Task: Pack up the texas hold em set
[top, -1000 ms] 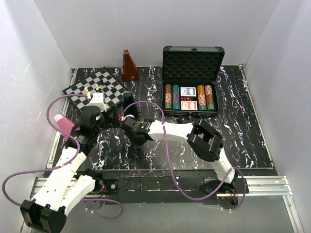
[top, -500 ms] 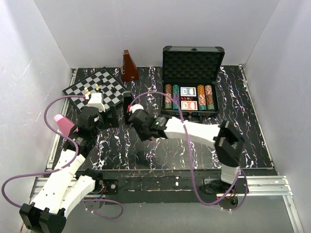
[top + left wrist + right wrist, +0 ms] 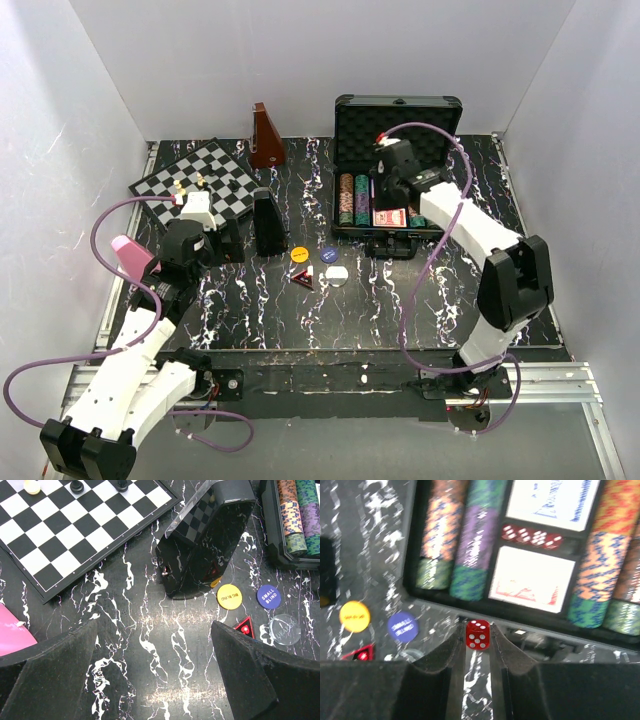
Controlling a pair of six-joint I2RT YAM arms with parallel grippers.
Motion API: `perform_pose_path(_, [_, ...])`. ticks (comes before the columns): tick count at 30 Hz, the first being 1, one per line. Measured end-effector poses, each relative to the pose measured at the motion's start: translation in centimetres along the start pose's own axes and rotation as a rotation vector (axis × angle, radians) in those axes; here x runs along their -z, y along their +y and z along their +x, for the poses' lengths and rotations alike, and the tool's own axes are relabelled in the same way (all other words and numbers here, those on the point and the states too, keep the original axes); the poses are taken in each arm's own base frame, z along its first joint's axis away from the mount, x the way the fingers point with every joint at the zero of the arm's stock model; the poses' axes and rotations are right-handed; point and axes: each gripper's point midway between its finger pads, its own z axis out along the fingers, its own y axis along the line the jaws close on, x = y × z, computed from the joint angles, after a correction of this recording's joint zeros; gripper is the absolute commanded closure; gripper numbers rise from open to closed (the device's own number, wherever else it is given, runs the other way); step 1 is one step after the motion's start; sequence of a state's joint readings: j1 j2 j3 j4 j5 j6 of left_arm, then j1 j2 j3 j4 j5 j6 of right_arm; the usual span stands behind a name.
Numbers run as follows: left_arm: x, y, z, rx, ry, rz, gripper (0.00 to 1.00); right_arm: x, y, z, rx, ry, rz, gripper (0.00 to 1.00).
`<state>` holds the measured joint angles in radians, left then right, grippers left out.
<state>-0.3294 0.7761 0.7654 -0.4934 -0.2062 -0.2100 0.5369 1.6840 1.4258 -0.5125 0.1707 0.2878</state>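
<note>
Red die, pinched between the right hand's fingertips, hangs at the front rim of the open black case. Its tray holds striped chip rows, two card decks and more dice. The left hand gapes wide above the tabletop, near three round buttons.

The die I hold is red, white-pipped. Left of it: a yellow button, a blue button.

High rear overview, two close downward wrist views sharing yellow button
</note>
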Motion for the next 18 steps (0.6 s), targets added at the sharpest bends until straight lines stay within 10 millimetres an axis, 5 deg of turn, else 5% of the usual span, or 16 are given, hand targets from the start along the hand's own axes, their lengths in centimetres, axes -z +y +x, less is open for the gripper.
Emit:
perform_pose_path(8, [-0.1, 0.0, 0.1, -0.001, 0.003, -0.002, 0.02, -5.1, -7.9, -2.3, -0.069, 0.066, 0.107, 0.99])
perform_pose_path(18, [-0.4, 0.2, 0.4, -0.005, 0.019, -0.016, 0.02, -8.3, -12.2, -1.0, -0.053, 0.162, 0.180, 0.99])
